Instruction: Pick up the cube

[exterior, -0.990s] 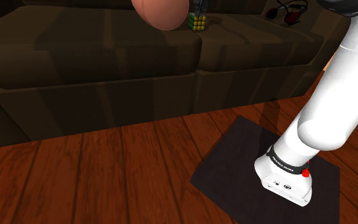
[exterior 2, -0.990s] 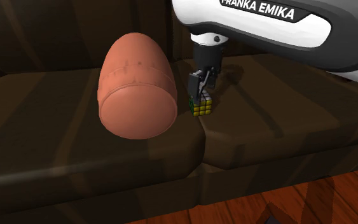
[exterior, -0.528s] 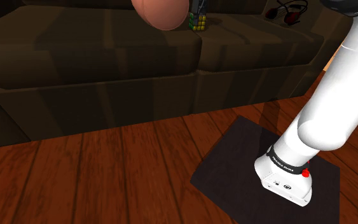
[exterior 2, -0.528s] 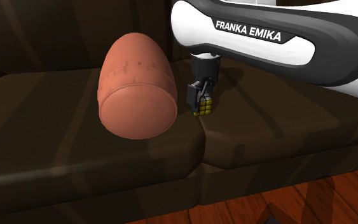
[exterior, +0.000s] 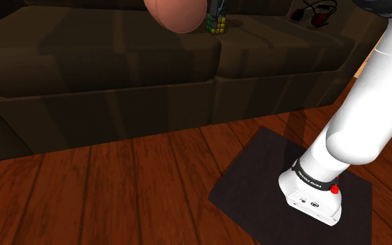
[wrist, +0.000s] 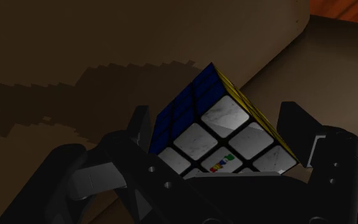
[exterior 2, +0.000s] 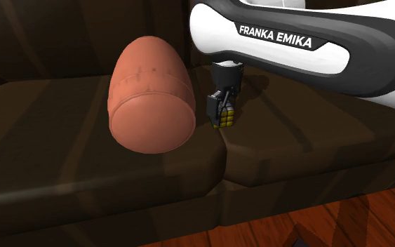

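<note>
Sofa (exterior 2: pixel 83 175), cube (exterior 2: pixel 225 118), "FRANKA EMIKA" arm (exterior 2: pixel 360 63).

This is a living room in a home. A wide dark-brown sofa (exterior: pixel 118 62) with deep seat cushions lies under the fingers (wrist: pixel 296 130). A plump salmon-pink cushion (exterior 2: pixel 150 98) rests just beside them. A reddish plank floor (exterior: pixel 118 188) with a dark mat (exterior: pixel 257 174) spreads well below.

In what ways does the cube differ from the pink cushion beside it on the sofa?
The cube is small and sharp-edged, with blue, white and yellow squares. The cushion is far larger, rounded and plain salmon pink. The tool is down around the cube, while the cushion lies free of it. Both rest on the dark brown sofa.
</note>
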